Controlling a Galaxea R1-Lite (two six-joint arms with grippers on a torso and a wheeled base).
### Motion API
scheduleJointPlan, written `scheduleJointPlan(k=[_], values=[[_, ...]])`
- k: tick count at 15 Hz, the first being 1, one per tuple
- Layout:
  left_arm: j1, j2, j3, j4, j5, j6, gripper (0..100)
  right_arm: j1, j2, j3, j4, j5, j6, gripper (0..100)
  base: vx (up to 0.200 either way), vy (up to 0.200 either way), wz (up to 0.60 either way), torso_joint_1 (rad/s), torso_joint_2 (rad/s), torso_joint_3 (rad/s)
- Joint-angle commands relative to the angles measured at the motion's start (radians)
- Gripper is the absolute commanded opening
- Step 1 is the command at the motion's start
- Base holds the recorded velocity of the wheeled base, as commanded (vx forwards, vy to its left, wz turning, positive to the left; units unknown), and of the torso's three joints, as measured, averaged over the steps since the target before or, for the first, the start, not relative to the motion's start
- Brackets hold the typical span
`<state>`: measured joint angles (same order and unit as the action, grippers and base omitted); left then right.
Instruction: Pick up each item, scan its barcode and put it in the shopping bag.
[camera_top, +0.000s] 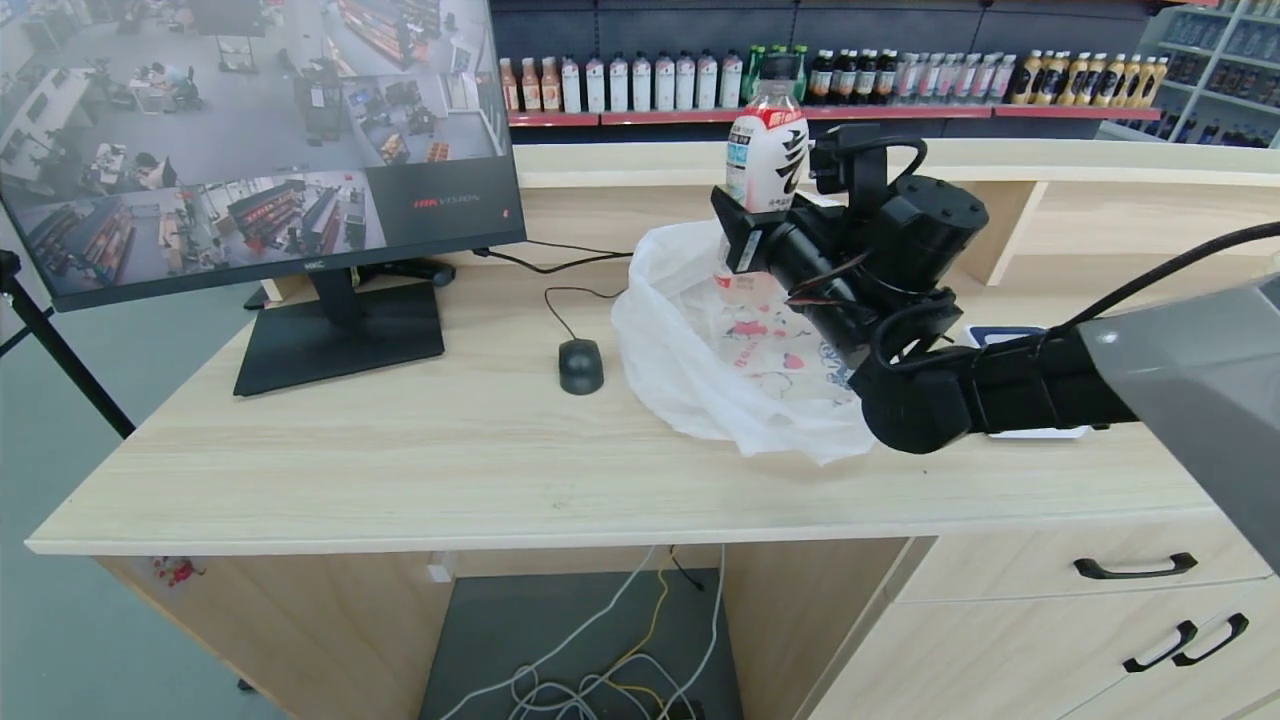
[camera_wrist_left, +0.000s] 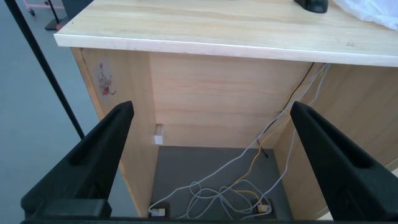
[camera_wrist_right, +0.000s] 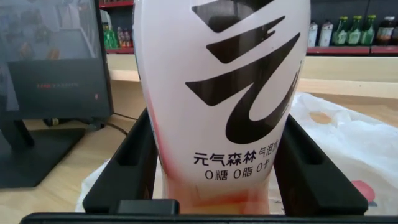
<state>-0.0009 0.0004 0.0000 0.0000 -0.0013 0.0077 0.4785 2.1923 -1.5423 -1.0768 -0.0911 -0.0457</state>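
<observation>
Bottle (camera_top: 766, 150) above the bag (camera_top: 700, 370); mouse (camera_top: 581, 365) left of bag.

Black printed characters on bottle (camera_wrist_right: 186, 68)

The bottle (camera_wrist_right: 221, 93) has its cap on.

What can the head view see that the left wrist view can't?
Head view: the right gripper holding a white plastic drink bottle with black lettering upright over the white plastic shopping bag, plus a black flat-screen monitor. Left wrist view: the left gripper, open, low in front of the counter. Both: the light wooden counter, the black computer mouse, that bag and the loose cables under the counter.
</observation>
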Motion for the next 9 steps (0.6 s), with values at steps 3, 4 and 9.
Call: scheduleJointPlan(k=[3, 4, 9], values=[[-0.001, 0.000, 0.000, 0.000, 0.000, 0.000, 100, -0.028, 0.073, -0.024, -0.002, 0.002, 0.000, 0, 0.000, 0.000, 0.00, 0.000, 0.00, 0.000], [0.001, 0.000, 0.000, 0.000, 0.000, 0.000, 100, -0.029, 0.075, -0.025, 0.000, 0.002, 0.000, 0, 0.000, 0.000, 0.00, 0.000, 0.00, 0.000], [0.001, 0.000, 0.000, 0.000, 0.000, 0.000, 100, -0.067, 0.159, -0.148, 0.038, 0.008, 0.001, 0, 0.000, 0.000, 0.00, 0.000, 0.00, 0.000]])
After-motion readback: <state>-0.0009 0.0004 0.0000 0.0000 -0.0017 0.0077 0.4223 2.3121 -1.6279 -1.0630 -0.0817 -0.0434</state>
